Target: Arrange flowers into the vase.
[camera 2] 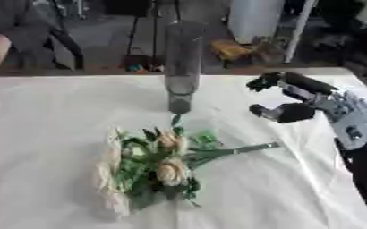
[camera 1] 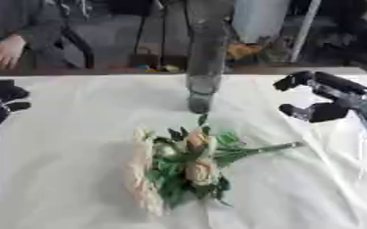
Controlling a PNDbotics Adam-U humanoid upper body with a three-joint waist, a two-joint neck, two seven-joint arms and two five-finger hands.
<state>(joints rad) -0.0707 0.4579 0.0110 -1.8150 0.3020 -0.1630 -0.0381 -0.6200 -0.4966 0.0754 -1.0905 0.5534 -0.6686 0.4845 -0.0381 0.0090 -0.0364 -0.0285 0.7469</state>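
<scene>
The tabletop (camera 1: 53, 147) is covered by a white cloth, smooth with a few shallow creases.

One vase (camera 2: 183, 67) stands upright at the far centre of the tabletop. It is a tall, narrow cylinder of grey translucent glass with a darker, thicker base. It holds no flowers.

One bunch of flowers (camera 1: 183, 167) lies flat on the cloth, near the vase on the robot's side and apart from it. The bunch consists of cream and pale peach rose-like blooms set among dark and light green leaves. The blooms point toward the left and near edge. The green stems (camera 1: 269, 148) are gathered into a single thin bundle that extends to the right. The exact number of blooms cannot be told.

The right hand (camera 2: 296, 100), black with silver joints, hovers above the cloth to the right of the vase. Its fingers are curled, with a gap to the thumb, and hold nothing.

The left hand (camera 1: 0, 103), black, shows at the left edge. Its fingers are bent and hold nothing.
</scene>
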